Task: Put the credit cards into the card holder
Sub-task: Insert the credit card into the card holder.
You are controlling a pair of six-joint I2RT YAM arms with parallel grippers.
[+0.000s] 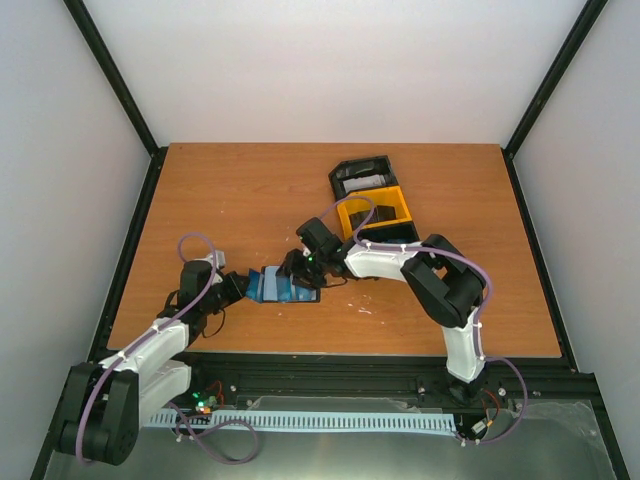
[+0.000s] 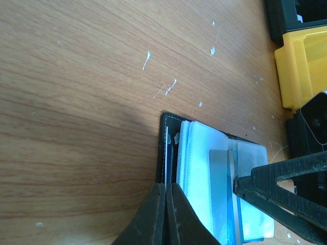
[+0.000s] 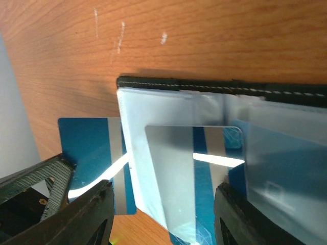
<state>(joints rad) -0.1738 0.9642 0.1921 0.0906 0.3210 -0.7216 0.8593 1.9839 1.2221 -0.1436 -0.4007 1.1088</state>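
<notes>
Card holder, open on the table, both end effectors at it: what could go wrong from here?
1. The left end effector pinches only a blue card's thin edge; a push could slide it free.
2. The card sits unclamped between the right end effector's open jaws, so it may shift.
3. The pinched blue card sticks out and may get dragged.

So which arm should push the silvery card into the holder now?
Right. The right gripper has a finger either side of the credit card lying on the open card holder. The left gripper is shut on another card.
</notes>
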